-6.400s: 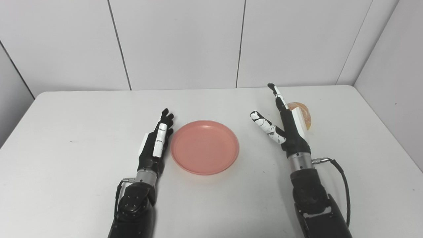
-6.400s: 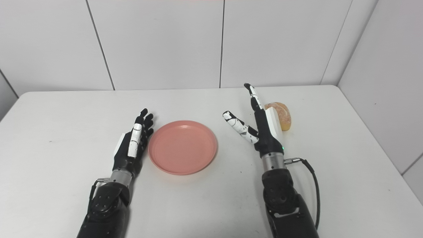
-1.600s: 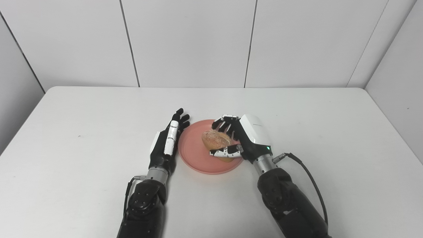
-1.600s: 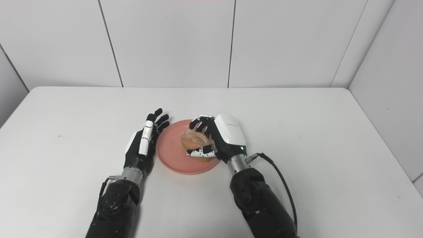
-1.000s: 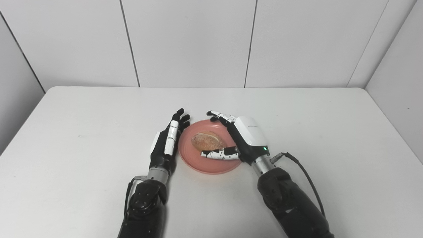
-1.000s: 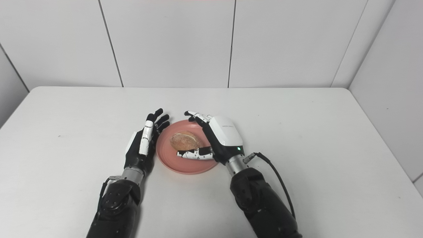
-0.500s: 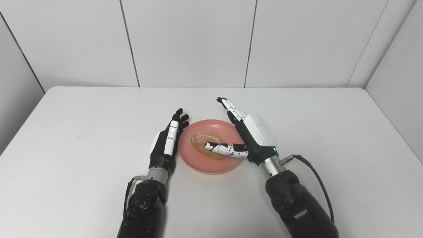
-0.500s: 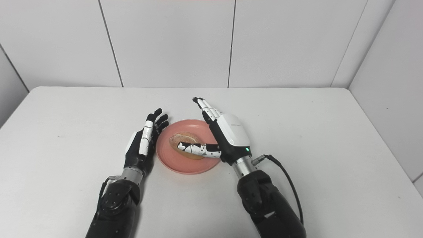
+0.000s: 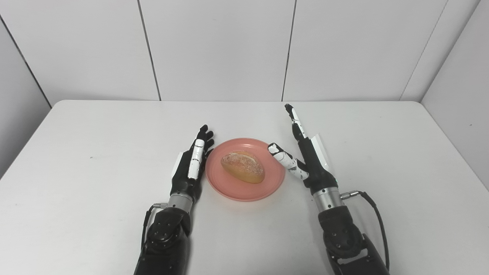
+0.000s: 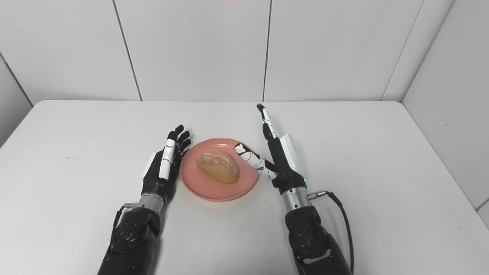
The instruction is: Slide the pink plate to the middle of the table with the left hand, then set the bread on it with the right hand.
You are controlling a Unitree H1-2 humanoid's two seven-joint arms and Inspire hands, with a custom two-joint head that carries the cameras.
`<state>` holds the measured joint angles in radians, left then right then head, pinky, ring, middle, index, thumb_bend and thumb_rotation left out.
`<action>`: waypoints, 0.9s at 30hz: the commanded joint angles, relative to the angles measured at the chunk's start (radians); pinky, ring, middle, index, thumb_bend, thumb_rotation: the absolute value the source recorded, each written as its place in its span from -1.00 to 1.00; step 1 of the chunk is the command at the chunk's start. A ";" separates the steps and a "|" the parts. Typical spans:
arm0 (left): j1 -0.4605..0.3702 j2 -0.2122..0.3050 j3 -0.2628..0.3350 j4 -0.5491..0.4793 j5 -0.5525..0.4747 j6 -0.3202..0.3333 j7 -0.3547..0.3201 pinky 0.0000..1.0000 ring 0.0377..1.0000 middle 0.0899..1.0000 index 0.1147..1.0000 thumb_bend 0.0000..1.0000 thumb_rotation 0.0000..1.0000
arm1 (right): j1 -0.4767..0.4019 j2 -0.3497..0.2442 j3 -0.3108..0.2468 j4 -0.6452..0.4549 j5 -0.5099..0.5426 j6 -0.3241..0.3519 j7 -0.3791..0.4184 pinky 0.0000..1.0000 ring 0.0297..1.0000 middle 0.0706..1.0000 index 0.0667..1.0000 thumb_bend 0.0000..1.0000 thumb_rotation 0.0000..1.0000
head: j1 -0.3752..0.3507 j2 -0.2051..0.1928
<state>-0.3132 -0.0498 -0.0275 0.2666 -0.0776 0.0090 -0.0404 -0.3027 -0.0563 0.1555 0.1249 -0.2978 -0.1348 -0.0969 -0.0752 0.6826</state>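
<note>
The pink plate (image 9: 263, 191) sits near the middle of the white table. The bread (image 9: 242, 167), a golden-brown roll, lies on it. My left hand (image 9: 191, 166) is open and stands on its edge right beside the plate's left rim. My right hand (image 9: 305, 156) is open and empty just right of the plate, fingers pointing away from me and thumb over the plate's right rim. The same scene shows in the right eye view: plate (image 10: 206, 193), bread (image 10: 218, 166), left hand (image 10: 162, 166), right hand (image 10: 277, 156).
The white table (image 9: 95, 130) ends at panelled walls at the back and on both sides. A black cable (image 9: 376, 219) runs from my right wrist.
My right hand has let go of the bread, opened and drawn back to the right of the plate. The bread now lies on the plate. My left hand has stayed by the plate.
</note>
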 commanded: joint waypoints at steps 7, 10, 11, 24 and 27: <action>-0.026 0.007 -0.005 -0.020 0.039 -0.043 0.009 1.00 0.99 0.97 0.95 0.25 1.00 | -0.016 0.019 -0.064 0.013 0.126 0.027 0.043 1.00 1.00 1.00 1.00 0.16 1.00 | -0.004 -0.002; -0.024 0.013 -0.007 -0.021 0.056 -0.049 0.012 1.00 1.00 0.97 0.95 0.23 1.00 | -0.012 0.026 -0.075 0.026 0.158 0.025 0.053 1.00 1.00 1.00 1.00 0.19 1.00 | -0.008 -0.003; -0.024 0.013 -0.006 -0.022 0.056 -0.050 0.010 1.00 1.00 0.97 0.95 0.22 1.00 | -0.010 0.029 -0.079 0.025 0.171 0.033 0.057 1.00 1.00 1.00 1.00 0.20 1.00 | -0.008 -0.003; -0.020 0.014 -0.002 -0.026 0.070 -0.051 0.023 1.00 1.00 0.98 0.97 0.20 1.00 | 0.019 0.073 -0.106 0.017 0.283 0.117 0.104 1.00 1.00 1.00 1.00 0.32 1.00 | -0.007 -0.013; -0.021 0.016 -0.002 -0.027 0.074 -0.047 0.027 1.00 1.00 0.98 0.99 0.20 1.00 | 0.028 0.082 -0.106 0.006 0.303 0.133 0.111 1.00 1.00 1.00 1.00 0.35 1.00 | -0.008 -0.011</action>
<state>-0.3115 -0.0376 -0.0289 0.2679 -0.0155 -0.0154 -0.0178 -0.2578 0.0151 0.0528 0.1651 -0.0099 -0.0071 0.0041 -0.0844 0.6719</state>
